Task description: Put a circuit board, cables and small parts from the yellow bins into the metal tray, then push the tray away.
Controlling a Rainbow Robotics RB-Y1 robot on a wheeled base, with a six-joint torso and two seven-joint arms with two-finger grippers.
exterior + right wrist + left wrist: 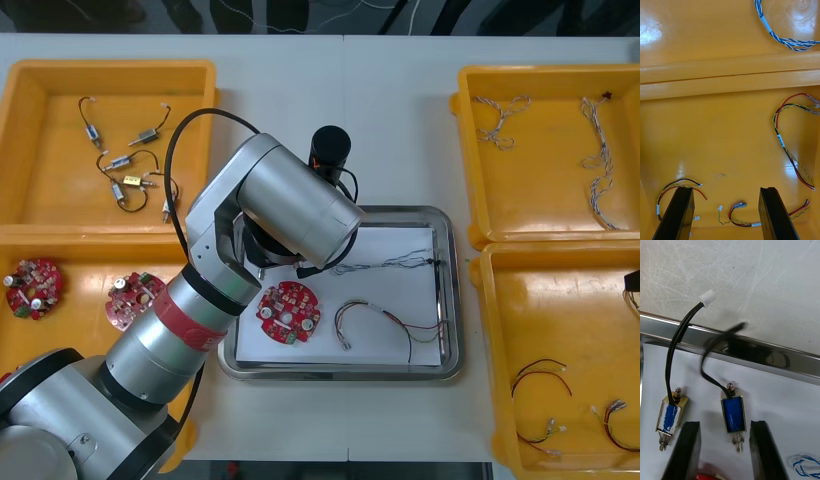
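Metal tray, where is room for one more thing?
Bare white lies between the twisted blue and white cable and the red and yellow cable, and from the twisted one to the metal tray's far rim. The far left part is crowded: left gripper, two small metal parts. The right gripper hangs over a yellow bin.

Right gripper [726, 189] hangs, fingers apart, over the yellow bin [730, 142]; a red and yellow cable [738, 205] lies between them, a second cable [780, 140] at its two o'clock.
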